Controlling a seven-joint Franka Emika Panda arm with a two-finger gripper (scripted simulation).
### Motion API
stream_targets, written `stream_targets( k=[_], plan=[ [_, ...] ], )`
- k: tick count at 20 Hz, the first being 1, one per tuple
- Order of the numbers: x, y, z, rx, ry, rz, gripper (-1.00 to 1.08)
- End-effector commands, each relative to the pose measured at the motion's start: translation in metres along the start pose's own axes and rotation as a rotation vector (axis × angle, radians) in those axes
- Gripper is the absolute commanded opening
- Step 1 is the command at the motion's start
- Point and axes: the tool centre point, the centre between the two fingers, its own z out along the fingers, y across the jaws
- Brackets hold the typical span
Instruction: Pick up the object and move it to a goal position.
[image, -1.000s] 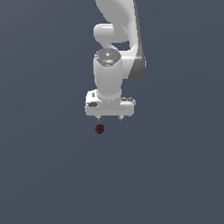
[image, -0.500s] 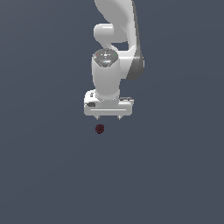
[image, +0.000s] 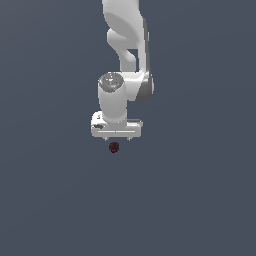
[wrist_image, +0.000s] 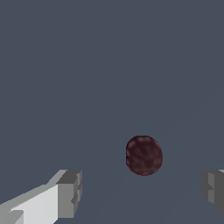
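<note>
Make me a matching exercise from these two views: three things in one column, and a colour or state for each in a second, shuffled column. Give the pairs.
Column one:
1. small bumpy round berry-like ball
2. white robot gripper
3. flat floor surface

Column two:
A. plain slate grey
B. dark red
C. open, fingers spread apart

Pairs: 1-B, 2-C, 3-A. In the wrist view the ball shows between the two grey fingertips, touching neither.

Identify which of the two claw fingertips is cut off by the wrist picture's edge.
The grey fingertip showing no white; the other fingertip shows whole, with its white finger behind it.
</note>
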Motion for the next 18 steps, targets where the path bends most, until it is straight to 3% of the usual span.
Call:
stream_targets(
  k=[1,9,18],
  plan=[
    [-0.006,0.01,0.016,-0.001,0.0,0.003,1.0],
    [-0.016,0.026,0.043,-0.003,-0.001,0.008,1.0],
    [-0.017,0.026,0.056,-0.003,-0.003,0.009,1.0]
  ],
)
